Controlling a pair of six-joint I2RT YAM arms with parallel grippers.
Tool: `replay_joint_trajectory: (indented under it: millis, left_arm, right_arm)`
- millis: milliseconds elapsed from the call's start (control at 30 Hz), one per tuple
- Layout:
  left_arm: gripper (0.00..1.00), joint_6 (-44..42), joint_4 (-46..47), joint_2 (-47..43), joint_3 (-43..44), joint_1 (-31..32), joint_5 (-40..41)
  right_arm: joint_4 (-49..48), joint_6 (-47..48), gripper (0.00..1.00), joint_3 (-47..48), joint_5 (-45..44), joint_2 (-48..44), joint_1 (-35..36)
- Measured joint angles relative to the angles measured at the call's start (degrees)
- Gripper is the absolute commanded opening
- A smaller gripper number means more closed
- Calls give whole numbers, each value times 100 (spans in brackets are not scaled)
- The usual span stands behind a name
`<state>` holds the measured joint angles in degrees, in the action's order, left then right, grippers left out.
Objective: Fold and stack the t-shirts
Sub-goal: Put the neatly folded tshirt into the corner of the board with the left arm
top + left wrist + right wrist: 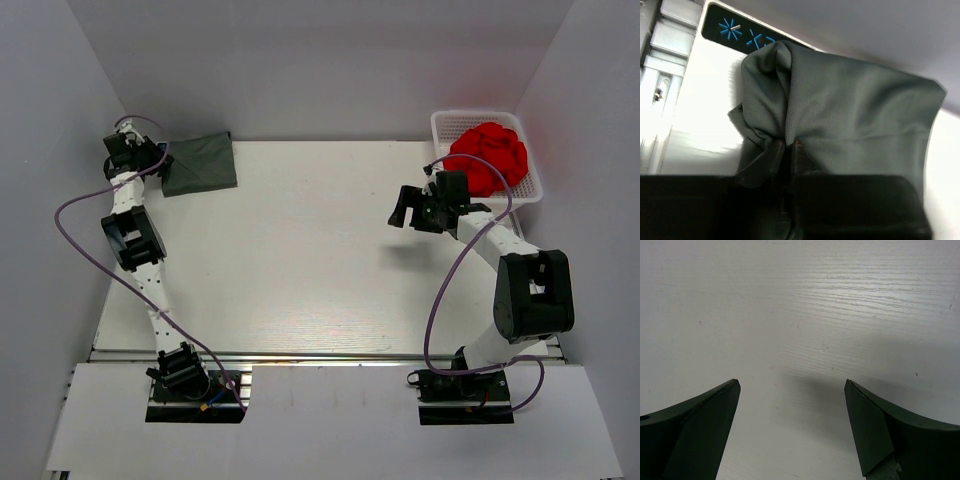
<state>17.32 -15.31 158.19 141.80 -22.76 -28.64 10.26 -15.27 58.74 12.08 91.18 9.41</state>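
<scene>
A folded dark charcoal-grey t-shirt lies at the table's far left corner. My left gripper is at its left edge. In the left wrist view it is shut on a pinched fold of the grey t-shirt. My right gripper hovers open and empty over bare table at the right, just left of the basket. In the right wrist view its fingers stand wide apart over the white tabletop.
A white plastic basket at the far right corner holds a bundle of red cloth. White walls close in the table on the left, back and right. Purple cables loop beside each arm.
</scene>
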Motion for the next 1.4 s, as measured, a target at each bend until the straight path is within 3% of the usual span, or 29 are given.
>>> replay_joint_trajectory:
  millis: [33,67,100,400,667,833,933,1033,1167,1300,1333,1400]
  left_arm:
    - [72,-7,44,0,-37,0,15]
    - [95,11,107,-2,-57,0,31]
    - [100,31,190,-9,-94,0,50]
    - [100,-28,280,-608,-990,52,144]
    - [100,-293,-302,-1849,-1491,323,1305]
    - [100,-444,-535,-2253,-1899,396,1467]
    - [96,-492,-776,-2227,-2142,382,1517]
    - [80,-485,-935,-2046,-2240,380,1526]
    - [73,-470,-1152,-1742,-2238,372,1580]
    - [54,-428,-1322,-1497,-1956,372,1690]
    - [40,-424,-1390,-1421,-1825,372,1711]
    - [23,-393,-1473,-1307,-1657,372,1766]
  right_arm:
    - [0,-11,91,0,2,2,0]
    - [0,-17,91,0,2,2,0]
    - [0,-26,91,0,7,2,0]
    - [24,-24,91,0,221,96,2]
    - [28,37,91,0,308,103,11]
    - [35,83,91,0,315,142,11]
    - [35,90,91,0,339,208,11]
    - [37,90,91,0,361,275,11]
    - [50,90,91,2,374,306,11]
    - [87,85,91,66,376,317,11]
    - [96,85,91,96,376,326,11]
    - [103,85,91,153,385,354,11]
